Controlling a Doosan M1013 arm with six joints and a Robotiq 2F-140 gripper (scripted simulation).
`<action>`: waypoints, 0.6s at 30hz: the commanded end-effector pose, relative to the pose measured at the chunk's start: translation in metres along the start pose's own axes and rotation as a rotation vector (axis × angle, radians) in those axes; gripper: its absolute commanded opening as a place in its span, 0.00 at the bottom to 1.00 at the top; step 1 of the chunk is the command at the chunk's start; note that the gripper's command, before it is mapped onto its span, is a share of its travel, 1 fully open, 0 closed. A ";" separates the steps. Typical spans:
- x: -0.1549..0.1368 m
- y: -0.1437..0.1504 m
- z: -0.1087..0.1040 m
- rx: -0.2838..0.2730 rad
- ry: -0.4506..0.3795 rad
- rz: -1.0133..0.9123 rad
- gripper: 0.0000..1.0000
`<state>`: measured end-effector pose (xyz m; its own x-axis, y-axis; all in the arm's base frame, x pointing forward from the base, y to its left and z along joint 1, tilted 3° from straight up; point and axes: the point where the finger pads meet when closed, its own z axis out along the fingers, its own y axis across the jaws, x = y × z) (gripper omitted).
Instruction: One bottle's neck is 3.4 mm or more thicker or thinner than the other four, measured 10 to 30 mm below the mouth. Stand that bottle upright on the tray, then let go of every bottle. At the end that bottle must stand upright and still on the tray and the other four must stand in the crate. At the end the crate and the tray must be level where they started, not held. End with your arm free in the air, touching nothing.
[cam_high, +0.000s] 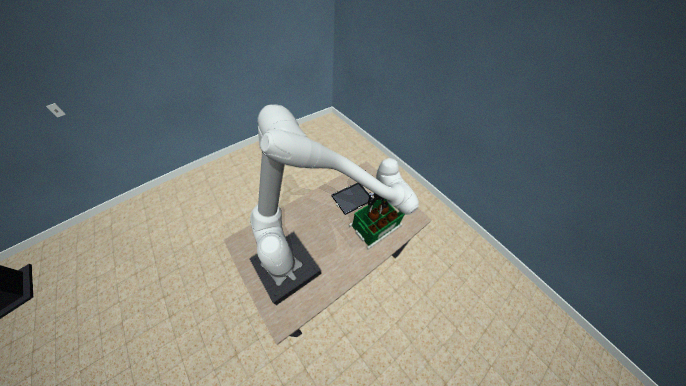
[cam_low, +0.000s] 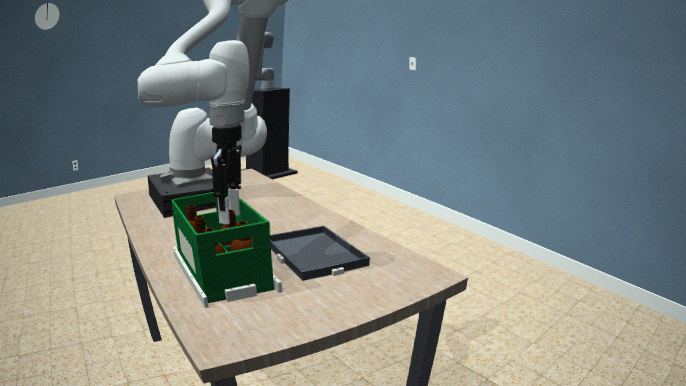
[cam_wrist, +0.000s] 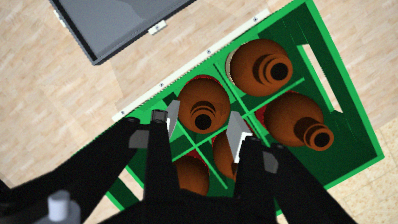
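Green plastic makes up the crate, which sits level on the wooden desk. White strips run along the foot of its sides. From where I stand, brown necks poke up inside it, and the wrist view shows five bottles in separate compartments: one framed by the fingers, one in the corner nearer the tray, one across a divider from that, and two more, partly hidden by the fingers.

The white arm reaches over from its dark base block, and its end effector points down into the crate's mouth. Its fingers are spread partway, with a pale pad on each side of the framed bottle's neck, gripping nothing. I can't tell which neck differs in thickness.

Just beside the crate, the dark tray lies flat on the desk with no bottle standing on it. Beyond the desk, a tall black cabinet stands by the blue wall.
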<state>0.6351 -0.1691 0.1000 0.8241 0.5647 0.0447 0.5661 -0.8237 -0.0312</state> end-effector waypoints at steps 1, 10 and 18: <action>0.000 -0.003 0.002 0.004 -0.001 0.003 0.38; 0.000 -0.003 -0.010 0.004 -0.001 0.003 0.38; 0.000 -0.003 -0.035 0.004 -0.001 0.003 0.38</action>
<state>0.6310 -0.1671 0.1205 0.8230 0.5664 0.0418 0.5678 -0.8223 -0.0378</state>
